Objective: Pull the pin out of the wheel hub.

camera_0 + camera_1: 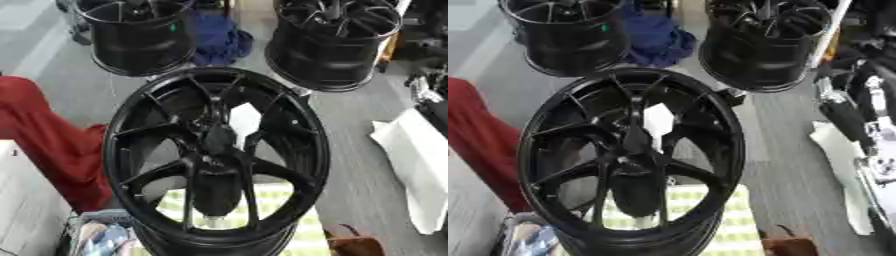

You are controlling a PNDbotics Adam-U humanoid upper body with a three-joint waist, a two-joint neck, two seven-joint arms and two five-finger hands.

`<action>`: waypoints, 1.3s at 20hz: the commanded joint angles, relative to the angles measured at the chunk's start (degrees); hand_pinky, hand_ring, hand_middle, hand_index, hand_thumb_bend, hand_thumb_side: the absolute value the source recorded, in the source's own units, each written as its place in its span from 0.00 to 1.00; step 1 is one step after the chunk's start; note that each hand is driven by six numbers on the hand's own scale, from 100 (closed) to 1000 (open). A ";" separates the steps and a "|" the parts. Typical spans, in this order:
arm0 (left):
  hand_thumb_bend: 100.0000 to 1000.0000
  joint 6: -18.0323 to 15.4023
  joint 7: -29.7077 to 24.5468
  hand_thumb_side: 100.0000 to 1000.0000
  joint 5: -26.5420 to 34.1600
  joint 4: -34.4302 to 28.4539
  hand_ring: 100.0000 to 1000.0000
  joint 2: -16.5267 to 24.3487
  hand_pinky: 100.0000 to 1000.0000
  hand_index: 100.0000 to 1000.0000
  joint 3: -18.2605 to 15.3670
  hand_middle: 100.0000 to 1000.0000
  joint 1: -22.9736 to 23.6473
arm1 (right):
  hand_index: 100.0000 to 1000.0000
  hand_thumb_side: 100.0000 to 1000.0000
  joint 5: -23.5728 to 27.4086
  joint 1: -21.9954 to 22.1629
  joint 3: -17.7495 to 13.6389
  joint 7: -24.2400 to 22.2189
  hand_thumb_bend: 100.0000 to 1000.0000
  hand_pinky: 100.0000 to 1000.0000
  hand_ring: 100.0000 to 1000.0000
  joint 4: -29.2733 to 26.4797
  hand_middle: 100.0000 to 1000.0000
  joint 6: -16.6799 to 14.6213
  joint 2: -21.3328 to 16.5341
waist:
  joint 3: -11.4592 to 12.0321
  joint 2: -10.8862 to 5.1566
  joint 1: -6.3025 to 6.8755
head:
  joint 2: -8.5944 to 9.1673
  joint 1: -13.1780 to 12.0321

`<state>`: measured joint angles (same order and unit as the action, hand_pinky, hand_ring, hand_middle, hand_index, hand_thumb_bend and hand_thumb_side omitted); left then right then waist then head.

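A large black multi-spoke wheel hub (122, 150) fills the middle of both views, lying face up. At its centre a dark stub, apparently the pin (219, 136), rises where the spokes meet; it blends with the black metal, so its outline is unclear. A black and silver arm (843, 117) runs down the right edge of the right eye view, beside the hub's rim and apart from it. I cannot make out my right hand at its end. My left hand shows in neither view.
Two more black wheels stand behind, one at back left (140, 42) and one at back right (328, 47), with blue cloth (219, 40) between them. Red cloth (44, 135) lies left, white sheet (420, 150) right. A yellow-green checked cloth (293, 235) lies under the hub; a brown bag (354, 245) sits at the lower right.
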<state>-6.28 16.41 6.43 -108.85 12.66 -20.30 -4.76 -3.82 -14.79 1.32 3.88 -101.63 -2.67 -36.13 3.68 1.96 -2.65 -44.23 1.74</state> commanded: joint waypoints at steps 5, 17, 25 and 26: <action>0.41 0.61 -3.79 0.45 0.45 -0.21 0.90 1.74 0.99 0.88 0.86 0.80 -0.08 | 0.97 0.45 8.52 -9.73 7.89 -17.32 0.00 0.77 0.73 -2.74 0.78 0.69 -17.95 | 0.69 -0.67 -0.68 | 0.12 0.69; 0.40 1.22 -6.26 0.46 0.96 0.20 0.89 1.87 0.99 0.88 1.67 0.79 0.41 | 1.00 0.45 8.31 -30.04 21.07 -49.71 0.07 0.84 0.88 2.94 0.89 4.52 -14.98 | 1.30 -1.14 -1.65 | 0.12 1.32; 0.40 1.33 -6.64 0.46 1.05 0.24 0.89 1.50 0.99 0.88 1.83 0.83 0.45 | 1.00 0.43 -3.39 -36.35 25.20 -55.78 0.08 0.87 0.93 15.51 0.92 0.74 -4.30 | 1.41 -1.12 -1.52 | 0.12 1.38; 0.40 1.33 -6.68 0.46 1.06 0.25 0.89 1.46 0.99 0.88 1.84 0.83 0.46 | 1.00 0.43 -4.69 -36.79 25.35 -55.81 0.09 0.89 0.94 17.05 0.93 0.02 -3.14 | 1.45 -1.09 -1.47 | 0.12 1.43</action>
<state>-4.87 9.93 7.35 -107.91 13.16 -18.57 -3.97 -6.66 -50.26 26.92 -51.66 -86.23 -1.80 -39.65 5.12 1.42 -4.51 -44.23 3.09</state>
